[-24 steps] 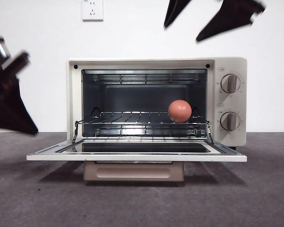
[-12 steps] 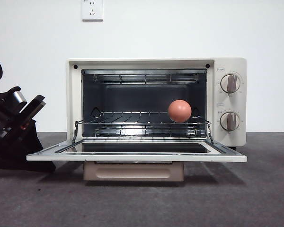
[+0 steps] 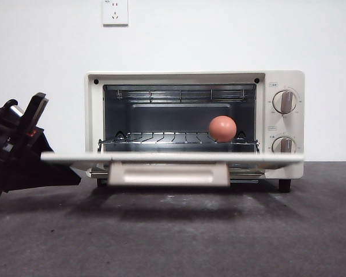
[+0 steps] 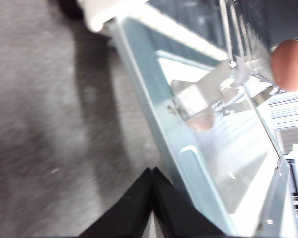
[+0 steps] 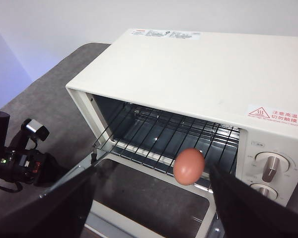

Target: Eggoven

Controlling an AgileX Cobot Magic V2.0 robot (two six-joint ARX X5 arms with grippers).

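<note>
The cream toaster oven (image 3: 282, 81) stands mid-table with its door (image 3: 173, 157) held about level, half shut. The reddish-brown egg (image 3: 222, 128) rests on the wire rack inside, at the right; it also shows in the left wrist view (image 4: 289, 64) and the right wrist view (image 5: 188, 167). My left gripper (image 3: 75, 180) is low at the left, shut, its tips (image 4: 151, 171) against the underside of the door (image 4: 223, 163) near its left end. My right gripper (image 5: 150, 167) hovers open and empty above and in front of the oven (image 5: 213, 69), out of the front view.
Two grey knobs (image 3: 284, 101) sit on the oven's right panel. The table is dark grey cloth (image 3: 173, 242). A white wall with a socket (image 3: 115, 11) stands behind.
The door has swung up from hanging open low to about level. My left gripper has moved in under its left end. My right gripper has left the top of the front view.
</note>
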